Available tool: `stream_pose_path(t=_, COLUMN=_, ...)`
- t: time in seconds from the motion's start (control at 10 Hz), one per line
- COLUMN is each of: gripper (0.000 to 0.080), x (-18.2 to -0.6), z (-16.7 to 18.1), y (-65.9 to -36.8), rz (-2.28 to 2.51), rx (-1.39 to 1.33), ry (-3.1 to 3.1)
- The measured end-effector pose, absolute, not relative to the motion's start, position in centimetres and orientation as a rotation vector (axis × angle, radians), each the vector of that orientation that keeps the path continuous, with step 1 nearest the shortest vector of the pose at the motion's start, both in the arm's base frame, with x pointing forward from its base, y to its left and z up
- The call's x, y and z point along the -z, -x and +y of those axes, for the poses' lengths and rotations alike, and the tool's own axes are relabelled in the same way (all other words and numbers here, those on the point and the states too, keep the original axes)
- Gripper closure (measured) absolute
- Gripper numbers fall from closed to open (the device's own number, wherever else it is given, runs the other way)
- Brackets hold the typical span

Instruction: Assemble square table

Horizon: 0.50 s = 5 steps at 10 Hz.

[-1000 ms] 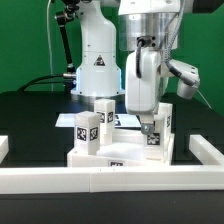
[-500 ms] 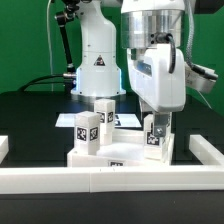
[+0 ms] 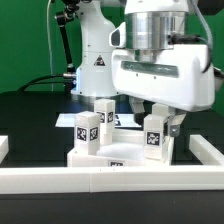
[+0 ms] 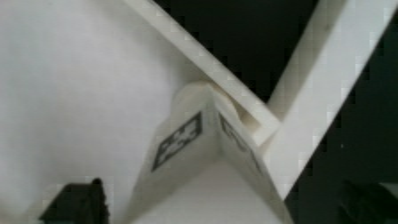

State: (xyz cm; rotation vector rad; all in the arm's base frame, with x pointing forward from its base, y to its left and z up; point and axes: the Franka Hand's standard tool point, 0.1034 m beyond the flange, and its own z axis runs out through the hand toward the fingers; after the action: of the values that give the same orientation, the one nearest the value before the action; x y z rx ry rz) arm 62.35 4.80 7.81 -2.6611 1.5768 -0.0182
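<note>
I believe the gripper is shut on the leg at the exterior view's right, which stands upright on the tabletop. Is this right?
Not quite: the gripper is open, its fingers apart around the leg, as the exterior view shows. The leg does stand upright on the tabletop.

The gripper (image 3: pixel 152 108) has spread its fingers wide — a second ago they were pinched around the leg (image 3: pixel 157 135) below the hand. The wrist has also turned, so the hand's broad face now shows. The leg stands free on the tabletop (image 3: pixel 122 152), between the open fingers — untouched.
</note>
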Motion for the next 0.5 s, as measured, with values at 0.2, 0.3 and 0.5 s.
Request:
stream_pose_path(t=0.2, gripper=0.0150, x=-8.04, z=4.98, y=-62.45, rz=1.361, rx=0.022, ry=2.776)
stream_pose_path(t=0.3, gripper=0.0150, x=-8.09, z=4.98, y=-62.47, rz=1.311, rx=0.024, ry=2.798)
stream_pose_path(t=0.5, gripper=0.0150, x=-8.11, z=4.83, y=-62.55, rz=1.062, rx=0.037, ry=2.904)
